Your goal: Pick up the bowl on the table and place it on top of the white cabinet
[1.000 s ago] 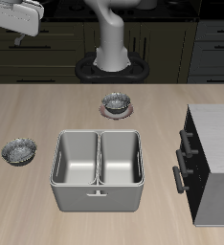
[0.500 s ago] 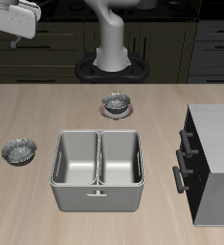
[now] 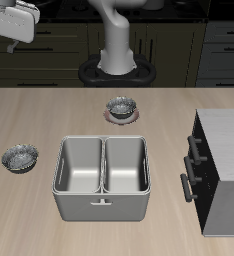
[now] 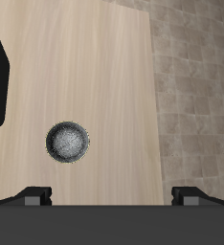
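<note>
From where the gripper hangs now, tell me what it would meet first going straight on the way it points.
Most likely the bare light beige wood-grain tabletop beside the small shiny grey metallic bowl. The gripper is high above and the bowl lies off-centre between its fingertips, though depth is hard to judge.

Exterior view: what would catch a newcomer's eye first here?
The grey double bin at the middle of the table, near its front edge, dominates. A small metallic bowl sits alone beside it, another bowl on a pinkish saucer lies farther back, and the white cabinet stands on the bin's other side.

Bowl (image 3: 20, 157) on table (image 3: 49, 115), beside double bin (image 3: 101, 177)
</note>
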{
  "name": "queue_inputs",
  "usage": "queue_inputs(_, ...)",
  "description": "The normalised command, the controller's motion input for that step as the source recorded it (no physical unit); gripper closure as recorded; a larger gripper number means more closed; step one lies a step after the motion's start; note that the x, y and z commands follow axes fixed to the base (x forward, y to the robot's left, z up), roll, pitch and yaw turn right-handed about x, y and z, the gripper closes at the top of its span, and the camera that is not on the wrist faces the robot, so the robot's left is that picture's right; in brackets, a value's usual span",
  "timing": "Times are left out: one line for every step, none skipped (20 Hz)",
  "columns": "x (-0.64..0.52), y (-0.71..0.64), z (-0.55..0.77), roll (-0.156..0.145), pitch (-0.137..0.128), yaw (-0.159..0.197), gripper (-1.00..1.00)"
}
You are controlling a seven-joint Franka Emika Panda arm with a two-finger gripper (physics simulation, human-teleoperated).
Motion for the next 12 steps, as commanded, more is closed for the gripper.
queue_inputs(0.14,0.13,-0.01,-0.022,0.004,0.014,-1.0)
queue_inputs(0.18,0.18,-0.11,0.023,0.044,-0.047,-1.0)
queue_inputs(0.13,0.2,-0.16,0.027,-0.014,0.078,-1.0)
queue_inputs(0.12,0.16,-0.22,0.001,0.056,-0.031,-1.0)
queue_inputs(0.11,0.11,-0.26,0.012,0.022,0.011,-1.0)
queue_inputs(0.23,0.21,-0.42,0.03,0.061,0.07,-1.0)
queue_inputs(0.11,0.08,-0.29,-0.002,0.036,-0.005,-1.0)
queue_inputs(-0.06,0.05,-0.01,0.0,0.0,0.0,-1.0)
queue_inputs(0.27,0.11,-0.56,0.006,0.074,0.033,-1.0)
queue_inputs(0.14,-0.02,-0.29,0.002,0.034,0.039,-1.0)
queue_inputs(-0.01,0.03,-0.29,-0.004,0.041,-0.067,-1.0)
queue_inputs(0.12,0.01,-0.29,0.017,0.021,0.062,-1.0)
